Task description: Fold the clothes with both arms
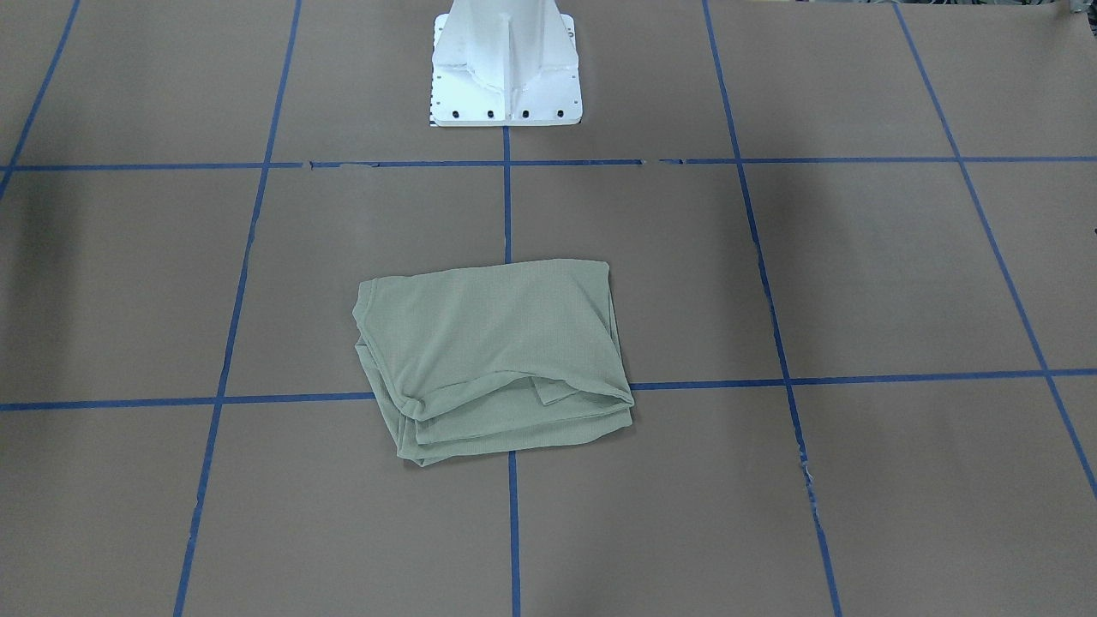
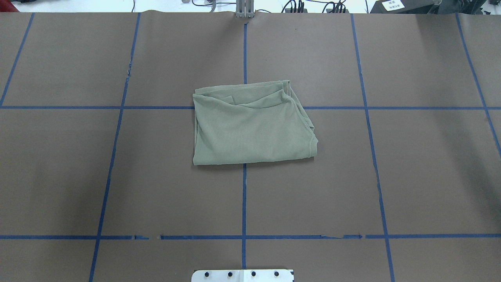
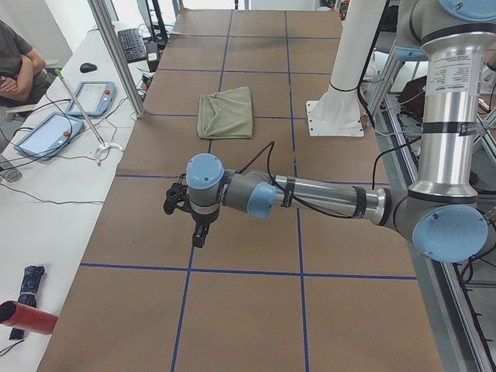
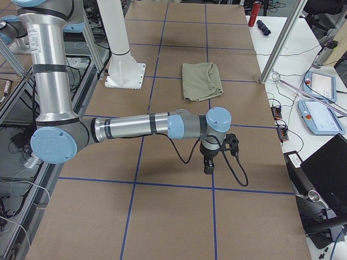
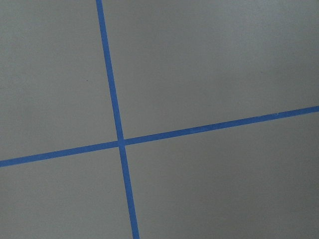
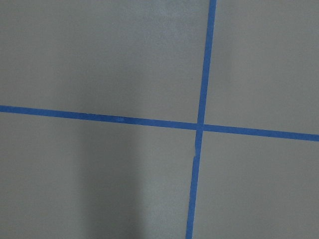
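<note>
The clothes are one sage-green shirt (image 1: 493, 356) (image 2: 250, 125), folded into a rough rectangle at the middle of the brown table, with layered edges on its far side from the robot. It also appears small in the side views (image 3: 225, 115) (image 4: 200, 81). No arm reaches it. My left arm stretches low over the table and its gripper (image 3: 200, 232) hangs pointing down, far from the shirt; I cannot tell if it is open or shut. My right gripper (image 4: 209, 163) hangs likewise at the other end; its state is unclear too. Both wrist views show only table and blue tape.
The white pedestal base (image 1: 506, 68) (image 2: 242, 275) stands at the robot's edge of the table. Blue tape lines (image 2: 244, 196) grid the brown surface. Beside the table are metal posts (image 3: 116, 54), tablets (image 3: 54, 128) (image 4: 320, 116), cables and a seated person (image 3: 15, 62).
</note>
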Controlling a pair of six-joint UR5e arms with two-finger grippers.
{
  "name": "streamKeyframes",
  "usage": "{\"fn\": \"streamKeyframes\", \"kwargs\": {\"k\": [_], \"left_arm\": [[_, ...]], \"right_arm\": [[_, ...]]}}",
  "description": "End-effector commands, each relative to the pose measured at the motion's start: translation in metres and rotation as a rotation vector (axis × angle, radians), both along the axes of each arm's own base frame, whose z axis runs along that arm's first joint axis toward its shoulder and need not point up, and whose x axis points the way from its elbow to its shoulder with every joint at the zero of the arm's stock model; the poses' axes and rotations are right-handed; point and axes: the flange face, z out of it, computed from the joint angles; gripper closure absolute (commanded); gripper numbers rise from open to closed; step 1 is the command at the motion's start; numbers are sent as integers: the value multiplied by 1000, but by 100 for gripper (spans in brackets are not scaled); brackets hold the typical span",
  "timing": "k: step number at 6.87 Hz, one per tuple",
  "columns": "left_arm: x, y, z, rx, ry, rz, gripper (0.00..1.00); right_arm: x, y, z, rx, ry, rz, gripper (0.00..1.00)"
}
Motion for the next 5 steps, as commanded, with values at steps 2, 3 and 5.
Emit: {"fn": "streamKeyframes", "kwargs": {"k": [2,3,5], "left_arm": [[-7,1,6,-123,-61,-14,0],[-5,-1,13,-131,-56,-10,0],[0,7,14,-151,31,3,0]], "right_arm": [[0,3,4,-9,-3,0,0],[0,3,4,-11,-6,1,0],[-1,6,6,-14,-16,0,0]]}}
